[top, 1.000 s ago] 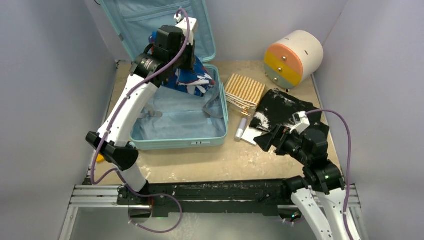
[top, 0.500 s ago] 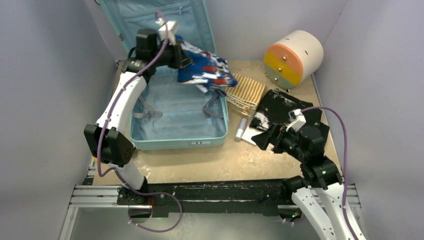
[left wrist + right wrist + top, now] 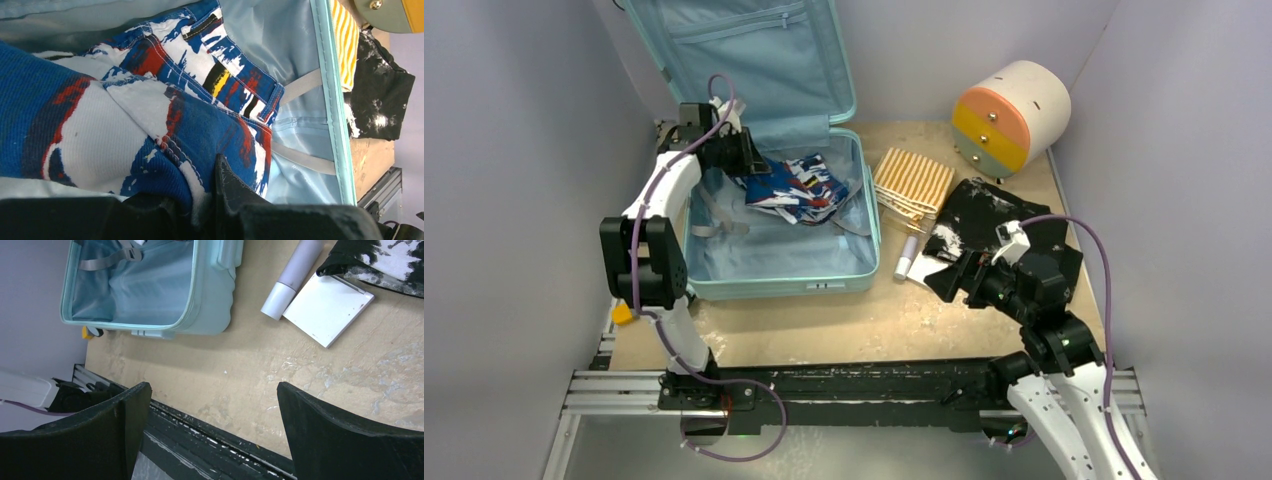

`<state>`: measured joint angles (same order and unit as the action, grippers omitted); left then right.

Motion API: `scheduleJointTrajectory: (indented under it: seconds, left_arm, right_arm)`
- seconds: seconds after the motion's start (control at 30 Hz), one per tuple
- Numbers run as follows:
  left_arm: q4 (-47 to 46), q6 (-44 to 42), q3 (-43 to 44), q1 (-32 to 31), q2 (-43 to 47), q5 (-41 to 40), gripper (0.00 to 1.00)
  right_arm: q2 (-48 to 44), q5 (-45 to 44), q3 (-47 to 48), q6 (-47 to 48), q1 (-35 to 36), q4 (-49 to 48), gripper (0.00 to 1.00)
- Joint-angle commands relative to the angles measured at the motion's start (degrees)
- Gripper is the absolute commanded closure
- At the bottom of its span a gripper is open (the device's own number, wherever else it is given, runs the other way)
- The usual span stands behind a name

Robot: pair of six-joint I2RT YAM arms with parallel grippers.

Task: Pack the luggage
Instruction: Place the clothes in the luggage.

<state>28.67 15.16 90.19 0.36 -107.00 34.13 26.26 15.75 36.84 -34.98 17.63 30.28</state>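
Left gripper [image 3: 746,166]: jaws nearly together, pinching a fold of the patterned garment [image 3: 796,187], blue, white and red; the wrist view shows cloth bunched against one finger [image 3: 226,176].

The garment lies inside the suitcase [image 3: 776,285], in its far half, spreading rightward from the gripper; its long axis runs across the case, left to right; the lid stands propped up behind.

Judgement: this piece appears delivered; letting go is the step in hand.

Right gripper [image 3: 948,279]: jaws spread wide, holding nothing, hovering over bare table just right of the case.

Loose items lie on that side: a pale tube [image 3: 906,258], long axis pointing away from the arm bases, roughly parallel to the case's right wall; a black garment [image 3: 994,215]; a striped cloth [image 3: 912,183].

Judgement: the right arm is much the nearer to these; the tube lies just beyond its fingers.
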Motion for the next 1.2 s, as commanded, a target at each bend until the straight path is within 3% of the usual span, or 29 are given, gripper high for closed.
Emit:
scheduleJointTrajectory:
  seconds: [0.0,0.27,0.47,0.63,0.77,0.97,1.03,1.17]
  left_arm:
    - [-1.17,-1.69,0.87,-1.1,5.41,-0.28,1.0]
    - [-4.55,0.51,13.74,-5.78,10.69,7.17,1.0]
    - [-12.79,9.86,27.03,-7.77,4.26,25.9,1.0]
    - [-26.93,20.09,33.92,-7.66,-2.41,38.13,1.0]
    - [-38.17,21.99,26.57,-7.53,-2.81,40.9,1.0]
    - [-38.64,17.31,11.51,-5.84,-5.26,42.59,1.0]
    - [-35.13,13.42,8.22,-5.19,-5.65,41.95,1.0]
    - [-16.93,-1.72,7.92,-4.89,-5.86,35.79,1.0]
  right_arm:
    - [0.6,0.44,-0.99,-0.16,0.22,-2.32,0.01]
    - [0.9,0.04,-0.59,0.09,0.21,-2.15,0.01]
    - [0.98,-0.43,0.31,0.73,0.23,-0.9,0.01]
    - [0.9,-0.92,1.5,1.42,0.16,0.37,0.01]
    - [0.64,-1.57,1.11,1.67,0.17,1.05,0.01]
    - [-0.42,-1.25,0.05,1.26,0.2,1.18,0.01]
    - [-0.45,-1.2,-0.13,1.15,0.21,1.21,0.01]
    - [-0.39,-1.03,-0.41,1.16,0.25,0.73,0.01]
